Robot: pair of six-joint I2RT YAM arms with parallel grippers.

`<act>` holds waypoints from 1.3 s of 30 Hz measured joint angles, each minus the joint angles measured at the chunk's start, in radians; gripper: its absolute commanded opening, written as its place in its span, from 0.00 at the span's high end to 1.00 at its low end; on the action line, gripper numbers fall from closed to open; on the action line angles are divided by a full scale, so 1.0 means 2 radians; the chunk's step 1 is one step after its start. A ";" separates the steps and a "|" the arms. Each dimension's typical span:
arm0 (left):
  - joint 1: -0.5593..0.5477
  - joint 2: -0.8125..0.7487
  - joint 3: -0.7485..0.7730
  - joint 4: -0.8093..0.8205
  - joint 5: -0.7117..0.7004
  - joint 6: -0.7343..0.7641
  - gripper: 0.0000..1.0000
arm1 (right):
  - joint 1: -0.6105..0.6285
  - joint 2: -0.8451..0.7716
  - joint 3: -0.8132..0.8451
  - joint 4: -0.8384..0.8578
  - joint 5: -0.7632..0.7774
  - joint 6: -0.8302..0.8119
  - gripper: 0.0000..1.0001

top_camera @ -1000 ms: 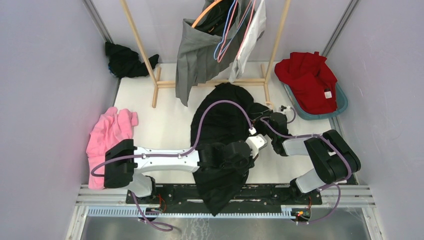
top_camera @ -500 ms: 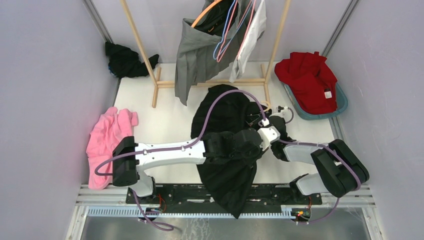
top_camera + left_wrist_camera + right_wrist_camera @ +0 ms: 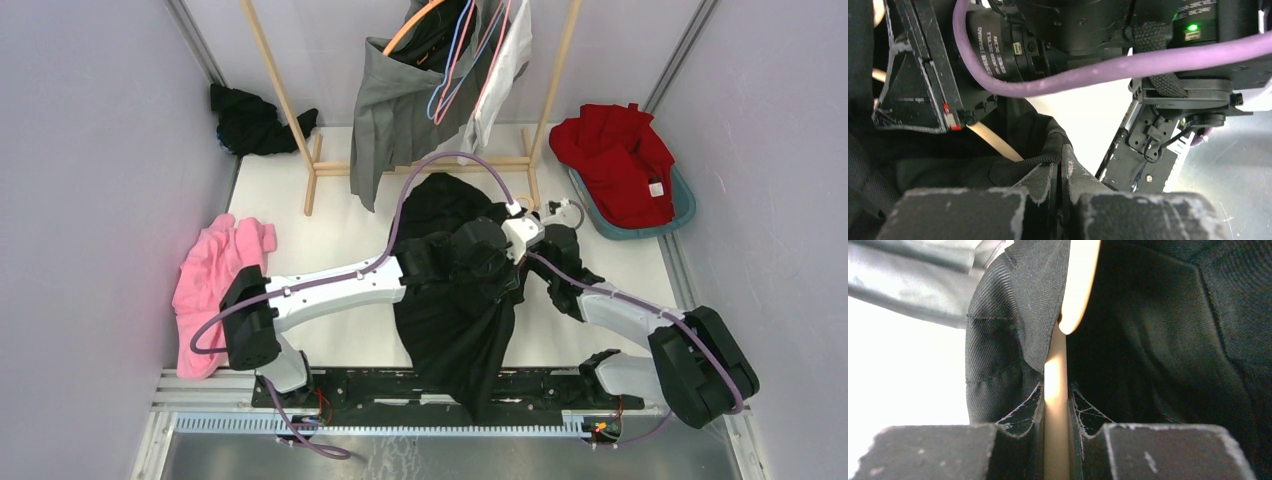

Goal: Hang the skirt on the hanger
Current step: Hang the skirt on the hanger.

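Left tool (image 3: 1058, 167) pinches skirt (image 3: 447, 315); right tool (image 3: 1055, 392) clamps hanger (image 3: 1076, 285); basket (image 3: 686, 213) holds red garment (image 3: 608, 155).

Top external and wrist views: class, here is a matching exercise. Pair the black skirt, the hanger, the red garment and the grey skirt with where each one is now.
Things:
1. black skirt
2. hanger
3. red garment
4. grey skirt

Places:
A. in the teal basket
B. pinched by the left pincer
C. hanging on the wooden rack
D. clamped in the right pincer

Pairs: 1-B, 2-D, 3-A, 4-C
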 measured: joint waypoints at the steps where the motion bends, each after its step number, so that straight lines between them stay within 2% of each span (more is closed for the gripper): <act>1: 0.004 0.000 0.001 0.002 0.002 0.000 0.95 | 0.000 0.000 0.007 -0.009 -0.009 -0.007 0.99; 10: 0.029 0.000 0.001 0.027 0.019 0.000 0.87 | 0.001 -0.048 0.093 -0.151 -0.119 -0.135 0.99; 16: 0.029 -0.014 0.000 0.045 0.023 -0.002 0.64 | 0.013 -0.059 0.160 -0.256 -0.172 -0.252 0.99; 18: 0.029 -0.027 -0.003 0.049 0.019 -0.003 0.60 | 0.016 -0.056 0.170 -0.276 -0.183 -0.282 0.99; 22: 0.036 -0.054 -0.005 0.052 -0.015 -0.004 0.50 | 0.021 -0.033 0.171 -0.300 -0.200 -0.321 0.99; 25: 0.053 -0.077 -0.005 0.048 -0.040 -0.004 0.47 | 0.024 -0.019 0.159 -0.303 -0.208 -0.331 0.99; 29: 0.066 -0.110 -0.005 0.027 -0.078 -0.004 0.35 | 0.025 -0.006 0.145 -0.294 -0.215 -0.339 0.99; 36: 0.129 -0.164 -0.015 -0.055 -0.144 -0.038 0.33 | 0.027 -0.005 0.117 -0.258 -0.229 -0.343 0.99; 39: 0.161 -0.168 -0.060 -0.079 -0.157 -0.068 0.32 | 0.027 -0.006 0.103 -0.237 -0.233 -0.340 0.99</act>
